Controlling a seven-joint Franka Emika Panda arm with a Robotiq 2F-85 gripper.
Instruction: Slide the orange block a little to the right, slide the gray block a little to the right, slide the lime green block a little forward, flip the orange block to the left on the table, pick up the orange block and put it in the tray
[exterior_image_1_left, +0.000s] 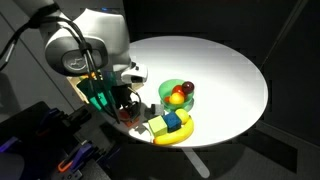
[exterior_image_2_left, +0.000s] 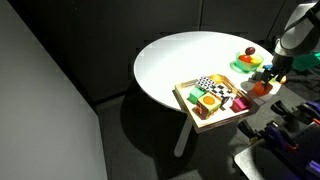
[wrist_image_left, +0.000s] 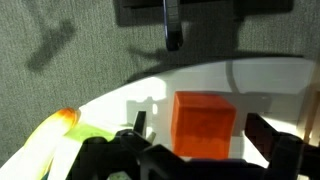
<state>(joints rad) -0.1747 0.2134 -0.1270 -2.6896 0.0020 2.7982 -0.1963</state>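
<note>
The orange block sits on the white round table, close to its edge. In the wrist view it fills the middle of the frame, between the two fingers of the gripper. The jaws are spread apart, one on each side of the block, and a strip of white table shows in both gaps, so neither finger touches it. The block stands flat with one plain orange face toward the camera.

To the left in the wrist view a yellow-green banana curves along the table rim. In an exterior view the same banana lies at the near edge with a blue block resting against it. Just behind them stands a round green bowl holding fruit.

The tan tray lies at the table edge, right beside the orange block. It holds several small coloured pieces, among them a green one and a pink one.
</note>
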